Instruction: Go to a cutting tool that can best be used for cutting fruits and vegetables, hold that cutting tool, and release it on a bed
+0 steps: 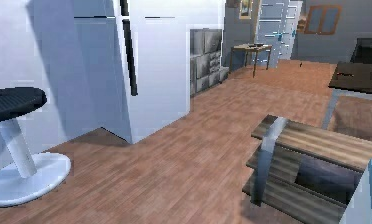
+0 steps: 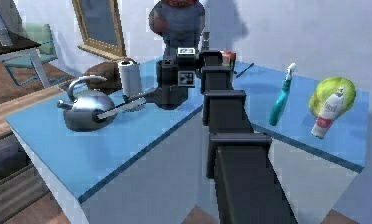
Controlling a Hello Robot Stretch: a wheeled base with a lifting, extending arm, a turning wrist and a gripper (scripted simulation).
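My arm [image 2: 229,130] reaches as a dark bar out over a blue countertop [image 2: 114,160]. At its far end are the white marker squares [image 2: 170,72] and the gripper [image 2: 137,103], whose thin fingers point left toward a shiny metal kettle [image 2: 86,105]. A slim grey shape lies along the counter at the fingers; I cannot tell if it is a knife or part of the fingers. With the counter and kettle right behind the gripper, I cannot tell whether it holds anything.
A paper towel roll [image 2: 128,75], a dark bust [image 2: 174,20], a teal spray bottle [image 2: 282,95], a green lettuce [image 2: 332,92] and a white bottle [image 2: 327,118] share the counter. Ahead are a white fridge [image 1: 144,60], a stool [image 1: 19,130], a wooden shelf table [image 1: 314,150] and open wood floor [image 1: 174,160].
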